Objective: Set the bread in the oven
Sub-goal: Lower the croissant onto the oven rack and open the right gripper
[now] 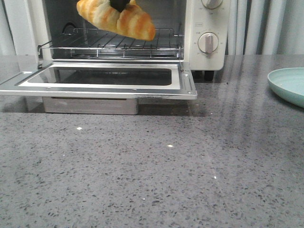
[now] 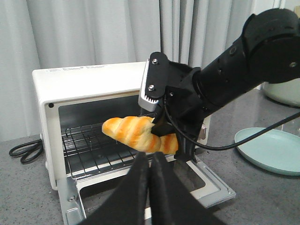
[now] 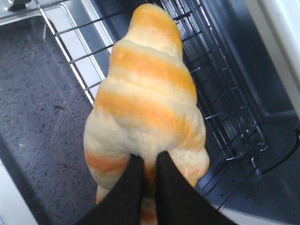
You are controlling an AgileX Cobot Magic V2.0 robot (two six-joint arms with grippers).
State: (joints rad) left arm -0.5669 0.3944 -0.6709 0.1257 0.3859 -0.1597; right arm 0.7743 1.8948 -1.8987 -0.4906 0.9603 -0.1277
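— Golden-orange bread [image 1: 118, 19], cream-striped: position?
— Suspended above the wire rack [image 1: 118, 45], at the mouth of the oven [image 1: 199, 33]. No contact with the rack is visible. One tapered end points into the cavity.
— Right gripper [image 3: 144, 161] status?
— Jaws clamped on the bread near its middle; the black fingers [image 3: 126, 187] press into the crust.
— Left gripper [image 2: 150, 161] status?
— Jaws pressed together, nothing between them. It sits in front of the oven, apart from the bread.
— Door [image 1: 99, 78] condition?
— Folded down flat, glass window facing up, over the grey speckled worktop [image 1: 152, 171].
— Other items?
— Pale green plate [image 1: 289, 85] on the worktop, well to the right of the oven. Black cable [image 2: 26, 151] beside the oven.
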